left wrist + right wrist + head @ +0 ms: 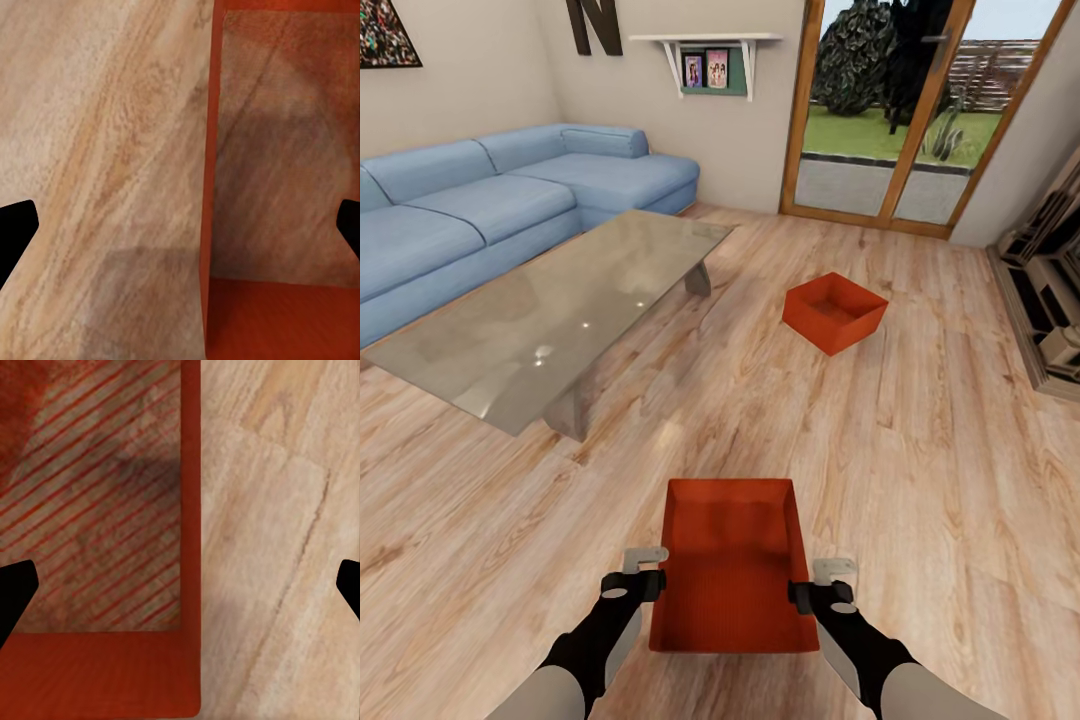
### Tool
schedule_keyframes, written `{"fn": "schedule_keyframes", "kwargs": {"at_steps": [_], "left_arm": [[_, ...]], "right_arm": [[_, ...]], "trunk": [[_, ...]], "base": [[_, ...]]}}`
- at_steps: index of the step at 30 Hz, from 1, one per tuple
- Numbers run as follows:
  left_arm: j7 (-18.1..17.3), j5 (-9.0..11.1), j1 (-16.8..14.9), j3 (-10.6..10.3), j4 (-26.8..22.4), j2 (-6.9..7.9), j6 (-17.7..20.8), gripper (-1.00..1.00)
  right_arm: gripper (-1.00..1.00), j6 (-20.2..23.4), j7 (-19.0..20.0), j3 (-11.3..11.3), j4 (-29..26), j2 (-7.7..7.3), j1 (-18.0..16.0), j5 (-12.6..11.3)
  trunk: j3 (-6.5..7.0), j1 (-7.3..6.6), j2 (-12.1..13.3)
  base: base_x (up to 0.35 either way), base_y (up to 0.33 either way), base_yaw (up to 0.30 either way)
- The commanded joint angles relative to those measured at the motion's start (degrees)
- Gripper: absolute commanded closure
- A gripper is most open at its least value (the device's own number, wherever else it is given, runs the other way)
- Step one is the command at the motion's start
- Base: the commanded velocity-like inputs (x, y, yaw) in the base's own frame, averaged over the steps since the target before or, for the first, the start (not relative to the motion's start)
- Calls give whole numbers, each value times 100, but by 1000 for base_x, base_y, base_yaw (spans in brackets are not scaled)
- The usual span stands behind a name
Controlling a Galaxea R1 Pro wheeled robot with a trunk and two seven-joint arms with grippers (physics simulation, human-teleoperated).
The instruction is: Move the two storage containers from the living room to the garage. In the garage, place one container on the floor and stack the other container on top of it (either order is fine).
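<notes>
2 red-orange storage containers, both on the living-room wood-plank floor [920, 470]: near container [732, 565] sits right btwn the arms, far container [834, 312] lies well ahead by the glass doors [890, 110], right of the glass coffee table [550, 310]. probably light, stiff, thin-walled, no lid or handles, so best hold is the side walls, one arm each. left gripper [646, 568] and right gripper [822, 583] both spread apart, each straddling a side wall w/ one finger in, one out, not clamped yet.
</notes>
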Motion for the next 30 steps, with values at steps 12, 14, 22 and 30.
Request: {"fn": "schedule_keyframes", "kwargs": {"at_steps": [12,14,22,30], "left_arm": [[11,-8,0,-2,-11,-4,36,-100],[11,-8,0,-2,-11,-3,37,-100],[11,-8,0,-2,-11,-4,40,-100],[11,-8,0,-4,-11,-7,44,-100]], "right_arm": [[-100,10,-39,49,-6,10,-3,-54],[-100,11,-39,49,-6,10,-3,-54],[-100,11,-39,51,-6,11,-3,-54],[-100,8,-39,57,-6,11,-3,-54]], "trunk": [[-220,264,-484],[-256,307,-565],[-399,483,-885],[-507,615,-1126]], "base": [[0,0,0],[0,0,0],[0,0,0],[0,0,0]]}}
